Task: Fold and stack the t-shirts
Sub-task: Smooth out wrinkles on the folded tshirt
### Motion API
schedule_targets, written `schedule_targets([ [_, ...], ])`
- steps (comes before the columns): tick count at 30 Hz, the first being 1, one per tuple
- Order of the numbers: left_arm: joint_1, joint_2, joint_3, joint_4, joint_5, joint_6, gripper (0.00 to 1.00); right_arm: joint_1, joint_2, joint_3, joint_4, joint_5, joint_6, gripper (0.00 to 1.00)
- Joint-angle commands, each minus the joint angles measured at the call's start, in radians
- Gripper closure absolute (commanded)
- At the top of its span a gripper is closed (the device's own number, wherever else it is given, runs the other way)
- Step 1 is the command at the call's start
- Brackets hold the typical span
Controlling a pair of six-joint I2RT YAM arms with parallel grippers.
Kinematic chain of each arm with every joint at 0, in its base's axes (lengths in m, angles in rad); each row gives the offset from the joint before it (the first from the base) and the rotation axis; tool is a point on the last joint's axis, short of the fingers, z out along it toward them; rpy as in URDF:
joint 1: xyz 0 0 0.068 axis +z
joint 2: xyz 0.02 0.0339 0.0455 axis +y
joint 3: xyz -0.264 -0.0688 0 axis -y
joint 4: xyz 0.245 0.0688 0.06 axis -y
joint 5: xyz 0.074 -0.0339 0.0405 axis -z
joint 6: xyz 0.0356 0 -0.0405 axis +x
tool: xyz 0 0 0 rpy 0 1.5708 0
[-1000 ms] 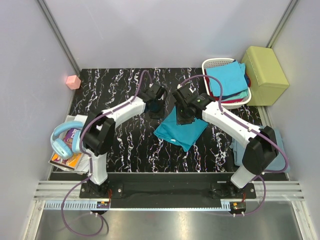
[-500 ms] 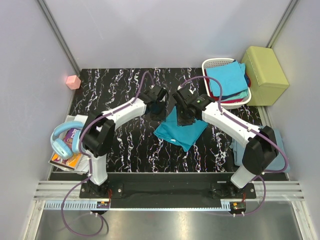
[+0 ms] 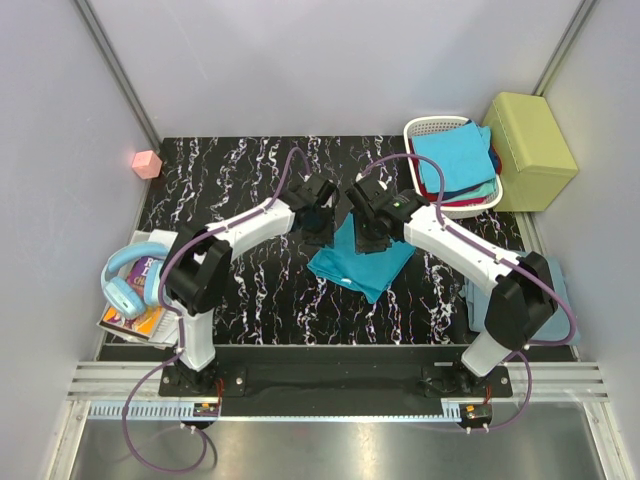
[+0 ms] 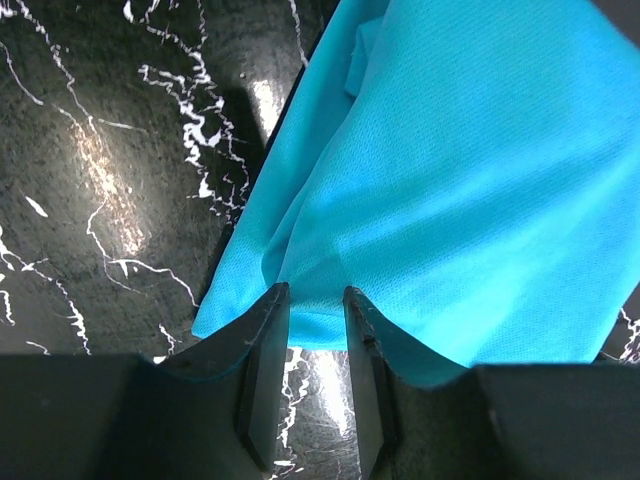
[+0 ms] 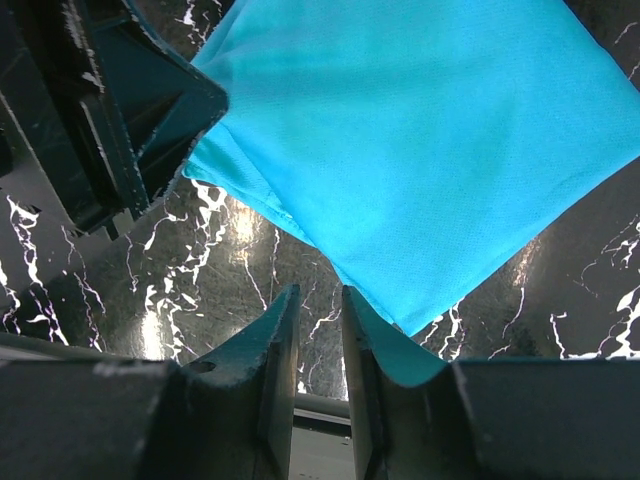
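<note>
1. Top external view: a black marbled table (image 3: pixel 230 180) carries a teal t-shirt (image 3: pixel 360 268) near its middle. The shirt lies folded in a diamond shape.
2. A white slatted basket (image 3: pixel 428 124) sits at the table's far right corner.
3. Inside the basket, a bright blue t-shirt (image 3: pixel 455 152) lies on top. Red and teal layers (image 3: pixel 478 190) of cloth peek out beneath it at the basket's near rim.
4. A yellow-green box (image 3: pixel 530 135) stands just beside the basket, past the table's right edge.
5. A grey-blue t-shirt (image 3: pixel 562 282) lies at the table's right edge, partly hidden behind my right arm.
6. My left pincer (image 4: pixel 315 292) hovers partly open above the teal t-shirt's far edge.
7. My right pincer (image 5: pixel 318 290) hovers above the shirt too, just beside the left one.
</note>
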Motion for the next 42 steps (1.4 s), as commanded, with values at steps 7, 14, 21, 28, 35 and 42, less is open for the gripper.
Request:
schedule_targets([
  [7, -0.01, -0.027, -0.047, 0.038, 0.024, -0.014, 0.74, 0.0, -0.055, -0.029, 0.005, 0.033, 0.021, 0.69],
  [14, -0.019, -0.051, -0.075, 0.038, 0.016, -0.017, 0.89, 0.0, -0.069, -0.038, 0.008, 0.035, 0.022, 0.7],
  [21, -0.024, -0.088, -0.106, 0.038, -0.022, -0.019, 0.72, 0.0, -0.08, -0.059, 0.014, 0.024, 0.028, 0.69],
  [28, -0.031, -0.122, -0.103, 0.038, -0.076, -0.006, 0.54, 0.0, -0.078, -0.064, 0.022, 0.017, 0.024, 0.7],
  [35, -0.033, -0.051, -0.049, 0.035, -0.067, 0.0, 0.54, 0.0, -0.084, -0.07, 0.02, 0.017, 0.016, 0.69],
  [42, -0.03, 0.005, 0.008, 0.035, -0.073, 0.017, 0.59, 0.0, -0.104, -0.092, 0.016, 0.029, 0.002, 0.69],
])
